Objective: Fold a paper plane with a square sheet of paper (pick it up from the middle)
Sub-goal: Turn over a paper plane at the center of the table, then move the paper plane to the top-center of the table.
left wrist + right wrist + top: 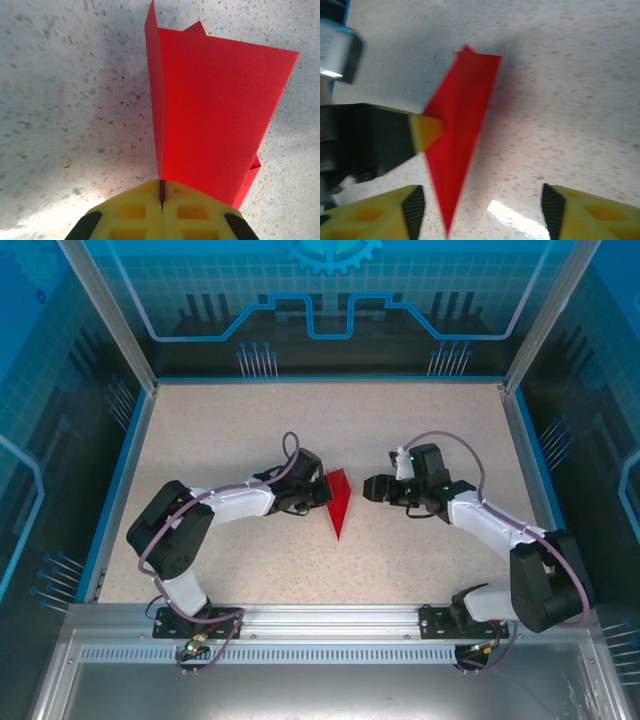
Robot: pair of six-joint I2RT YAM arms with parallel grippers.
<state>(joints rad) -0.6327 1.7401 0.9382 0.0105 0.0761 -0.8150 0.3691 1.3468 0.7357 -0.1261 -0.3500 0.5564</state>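
Note:
The bright red paper plane (339, 502) is held at the table's middle, its long nose pointing toward the near edge. My left gripper (322, 490) is shut on its left side. In the left wrist view the yellow fingers (135, 210) pinch the centre fold of the plane (220, 110), whose wing spreads away from them. My right gripper (368, 489) hangs just right of the plane, open. The right wrist view has the plane (460, 130) ahead and left of my gripper (482, 220), whose fingers (412, 212) are wide apart with nothing between them.
The speckled table (200, 440) has a blue rim (115, 485) and transparent walls around it. A metal rail (320, 618) carrying both arm bases runs along the near edge.

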